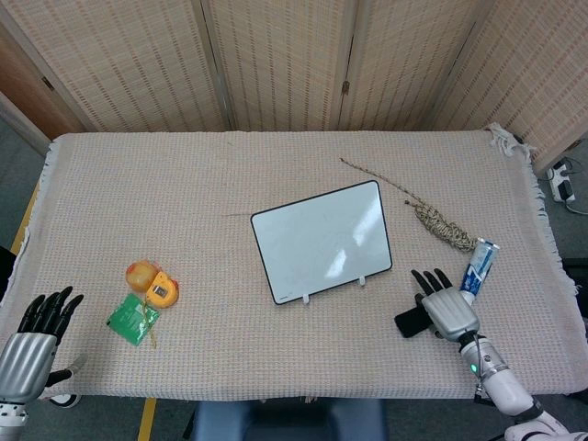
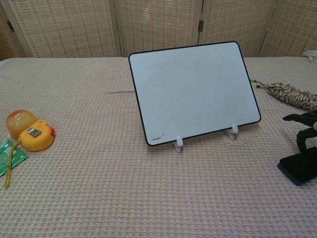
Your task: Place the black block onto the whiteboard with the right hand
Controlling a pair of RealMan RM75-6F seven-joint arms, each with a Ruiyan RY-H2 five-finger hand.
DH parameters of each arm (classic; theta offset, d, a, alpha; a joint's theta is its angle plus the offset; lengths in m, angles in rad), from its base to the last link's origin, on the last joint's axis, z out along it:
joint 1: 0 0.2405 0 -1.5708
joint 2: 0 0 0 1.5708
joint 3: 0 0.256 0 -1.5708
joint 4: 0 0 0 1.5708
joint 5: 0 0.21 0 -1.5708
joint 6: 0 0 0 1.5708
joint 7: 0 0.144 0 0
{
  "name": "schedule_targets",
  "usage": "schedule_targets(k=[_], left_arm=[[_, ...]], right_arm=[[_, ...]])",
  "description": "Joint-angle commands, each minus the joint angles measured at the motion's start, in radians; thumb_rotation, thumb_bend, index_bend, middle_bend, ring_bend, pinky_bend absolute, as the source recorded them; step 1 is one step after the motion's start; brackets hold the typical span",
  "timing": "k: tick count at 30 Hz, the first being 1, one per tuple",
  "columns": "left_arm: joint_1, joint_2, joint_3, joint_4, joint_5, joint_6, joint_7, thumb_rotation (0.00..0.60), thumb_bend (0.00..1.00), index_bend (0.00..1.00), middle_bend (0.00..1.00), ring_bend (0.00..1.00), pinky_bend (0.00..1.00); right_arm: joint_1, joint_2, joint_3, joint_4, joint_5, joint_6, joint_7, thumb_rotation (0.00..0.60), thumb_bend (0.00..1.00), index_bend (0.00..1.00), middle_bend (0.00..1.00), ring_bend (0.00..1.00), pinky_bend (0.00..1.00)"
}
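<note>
The whiteboard (image 1: 322,241) (image 2: 193,91) leans back on two small white feet in the middle of the table. The black block (image 1: 407,322) (image 2: 298,167), with a blue underside, lies on the cloth to the right of the board. My right hand (image 1: 446,308) (image 2: 304,130) hovers over the block's right part with its fingers stretched toward the board. One finger reaches down to the block's top; no grip shows. My left hand (image 1: 37,335) rests at the table's near left corner, fingers spread, holding nothing.
A toothpaste tube (image 1: 479,266) lies just beyond my right hand, and a coiled rope (image 1: 441,225) (image 2: 290,94) behind it. At the left sit an orange tape measure (image 1: 163,289) (image 2: 35,139), a peach-coloured ball (image 1: 141,273) and a green packet (image 1: 133,319).
</note>
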Motion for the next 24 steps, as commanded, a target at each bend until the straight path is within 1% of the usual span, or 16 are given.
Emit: schedule_targets(k=[1,3,7,9,12,14,15,18,20,24], left_arm=[[-0.001,0.0,-0.001,0.0,-0.002,-0.002,0.0,0.6,0.24,0.0,0.0,0.0,0.0],[-0.001,0.0,-0.001,0.0,-0.002,-0.002,-0.001,0.6,0.24,0.0,0.0,0.0,0.0],[0.0,0.0,0.0,0.0,0.001,0.0,0.0,0.6,0.24,0.0,0.0,0.0,0.0],[0.0,0.0,0.0,0.0,0.001,0.0,0.001,0.6,0.24,0.0,0.0,0.0,0.0],[-0.001,0.0,0.0,-0.001,0.0,-0.003,0.003,0.6,0.24,0.0,0.0,0.0,0.0],[-0.001,0.0,0.0,-0.001,-0.001,-0.003,0.004,0.6,0.24,0.0,0.0,0.0,0.0],[0.0,-0.001,-0.002,0.0,-0.002,-0.001,0.006,0.6,0.24,0.0,0.0,0.0,0.0],[0.0,-0.001,-0.002,0.001,-0.005,-0.004,0.004,0.6,0.24,0.0,0.0,0.0,0.0],[-0.001,0.002,-0.002,0.002,-0.005,-0.005,-0.003,0.6,0.24,0.0,0.0,0.0,0.0],[-0.003,0.005,-0.002,0.003,-0.004,-0.006,-0.013,0.6,0.24,0.0,0.0,0.0,0.0]], right_arm=[[-0.005,-0.01,0.004,0.013,-0.021,0.028,0.02,0.6,0.31,0.48,0.0,0.02,0.0],[-0.013,-0.018,0.013,0.021,-0.043,0.067,0.045,0.6,0.31,0.49,0.0,0.02,0.0],[-0.028,-0.052,0.047,0.049,-0.109,0.179,0.132,0.6,0.31,0.52,0.03,0.03,0.0],[-0.024,-0.077,0.067,0.07,-0.148,0.23,0.168,0.6,0.31,0.52,0.03,0.03,0.0],[-0.006,-0.141,0.108,0.123,-0.203,0.31,0.174,0.6,0.31,0.52,0.03,0.03,0.0],[0.015,-0.207,0.14,0.193,-0.24,0.366,0.147,0.6,0.31,0.52,0.02,0.02,0.0],[0.032,-0.248,0.157,0.249,-0.259,0.39,0.104,0.6,0.31,0.52,0.01,0.01,0.0],[0.077,-0.334,0.19,0.375,-0.286,0.417,0.031,0.6,0.31,0.52,0.0,0.0,0.0],[0.112,-0.389,0.209,0.456,-0.289,0.414,0.032,0.6,0.31,0.51,0.0,0.0,0.0],[0.167,-0.454,0.239,0.551,-0.269,0.383,0.078,0.6,0.31,0.5,0.0,0.0,0.0]])
